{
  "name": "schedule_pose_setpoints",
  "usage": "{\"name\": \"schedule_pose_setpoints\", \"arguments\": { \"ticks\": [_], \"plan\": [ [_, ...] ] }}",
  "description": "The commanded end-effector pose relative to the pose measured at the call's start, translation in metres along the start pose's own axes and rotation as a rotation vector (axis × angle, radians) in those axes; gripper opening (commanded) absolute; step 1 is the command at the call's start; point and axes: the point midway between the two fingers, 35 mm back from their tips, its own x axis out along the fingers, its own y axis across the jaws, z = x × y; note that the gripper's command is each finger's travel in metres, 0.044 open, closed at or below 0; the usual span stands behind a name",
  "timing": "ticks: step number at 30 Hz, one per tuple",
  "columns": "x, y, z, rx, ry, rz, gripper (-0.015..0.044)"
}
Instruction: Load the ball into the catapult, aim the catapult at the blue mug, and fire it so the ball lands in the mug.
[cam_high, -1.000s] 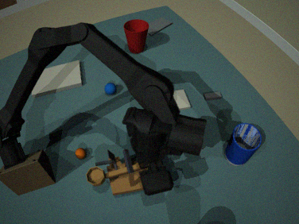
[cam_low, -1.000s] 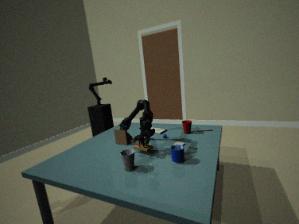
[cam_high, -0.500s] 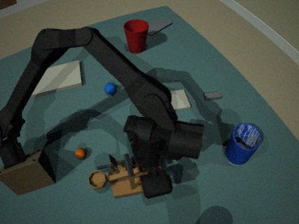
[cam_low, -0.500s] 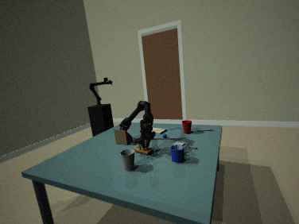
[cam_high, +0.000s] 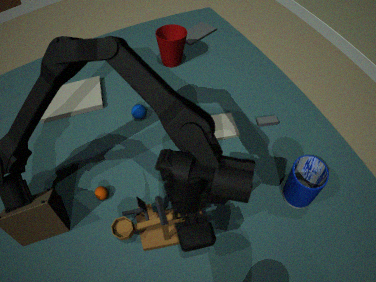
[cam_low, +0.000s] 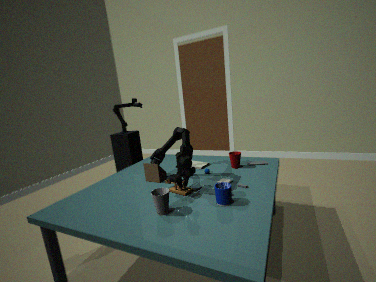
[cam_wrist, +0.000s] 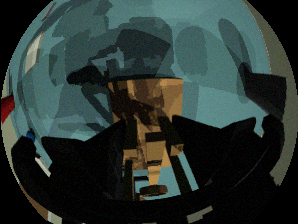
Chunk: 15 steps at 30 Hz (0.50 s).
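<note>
Top view: gripper (cam_high: 162, 210) (cam_wrist: 149, 121) clamped on wooden catapult (cam_high: 155, 235) (cam_low: 181, 190) (cam_wrist: 150, 95), lower centre. Orange ball (cam_high: 101, 193) just off its cup, lower left. Blue mug (cam_high: 301, 185) (cam_low: 223, 194) right. Blue ball (cam_high: 139, 111) (cam_low: 207, 171) upper centre-left; red cup (cam_high: 171, 47) (cam_low: 235, 160) top centre, well apart.

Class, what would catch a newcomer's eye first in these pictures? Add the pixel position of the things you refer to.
Probably the black arm (cam_high: 145, 80) (cam_low: 181, 134), arching over the teal table (cam_high: 280, 250) (cam_low: 95, 210) with its tool clamped on the wooden catapult (cam_high: 159, 239) (cam_low: 181, 190) (cam_wrist: 170, 92). Next, the bright mugs: a blue one (cam_high: 300, 190) (cam_low: 223, 195) near one edge, a red one (cam_high: 171, 47) (cam_low: 235, 160) farther back.
</note>
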Motion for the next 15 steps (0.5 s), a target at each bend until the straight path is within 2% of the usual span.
{"name": "schedule_pose_setpoints", "arguments": {
  "ticks": [1, 10, 12, 15],
  "plan": [
    [-0.001, 0.0, 0.001, -0.002, -0.004, 0.0, 0.0157],
    [-0.004, 0.0, 0.001, -0.002, -0.004, -0.001, 0.0394],
    [-0.025, -0.001, 0.003, -0.001, -0.004, -0.003, 0.044],
    [-0.076, -0.002, 0.003, 0.0, -0.002, -0.006, 0.044]
  ]
}}
